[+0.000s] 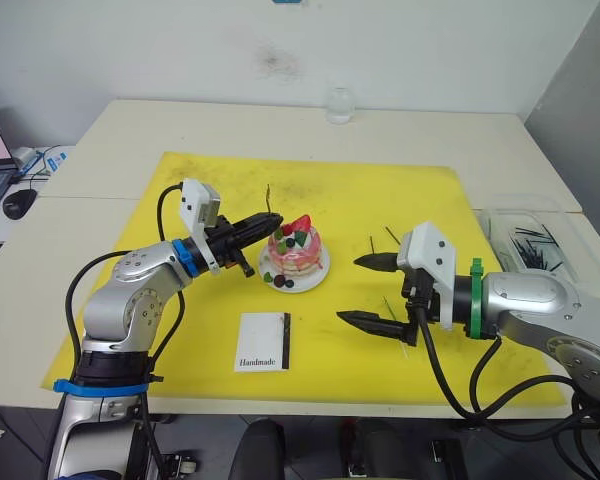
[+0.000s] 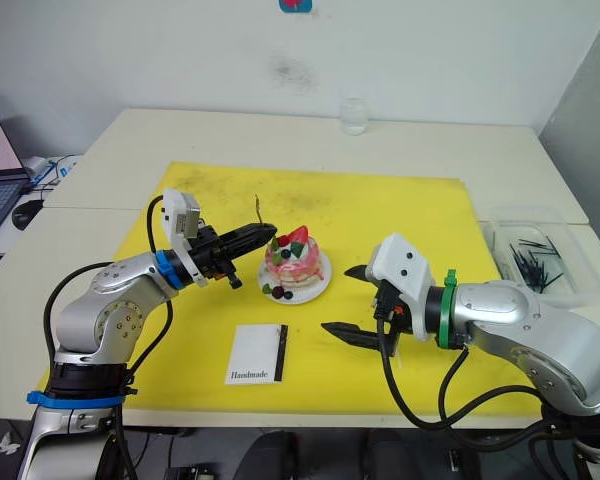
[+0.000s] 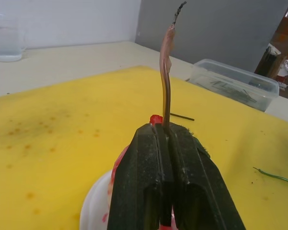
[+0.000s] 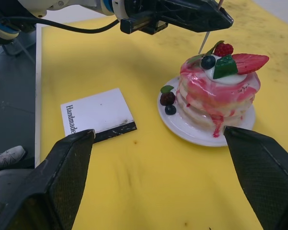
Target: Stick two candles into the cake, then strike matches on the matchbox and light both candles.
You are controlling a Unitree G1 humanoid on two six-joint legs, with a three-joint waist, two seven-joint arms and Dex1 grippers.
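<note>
Over the cake's (image 1: 296, 252) left edge, left gripper (image 1: 268, 224) has its fingers clamped on a candle (image 3: 166, 81), which stands up from the tips. Left wrist view adds detail: candle bends slightly, top end dark. Right gripper (image 1: 368, 291) fingers spread wide, nothing between them, right of the cake. Right wrist view shows the matchbox (image 4: 97, 114) flat on the yellow mat (image 1: 380, 200), striking strip toward the right gripper. Loose thin sticks (image 1: 390, 236) lie near the right gripper.

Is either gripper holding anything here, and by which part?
The left gripper pinches a thin tan-and-pale candle partway up, above the pink cake. The right gripper is open and holds nothing.
</note>
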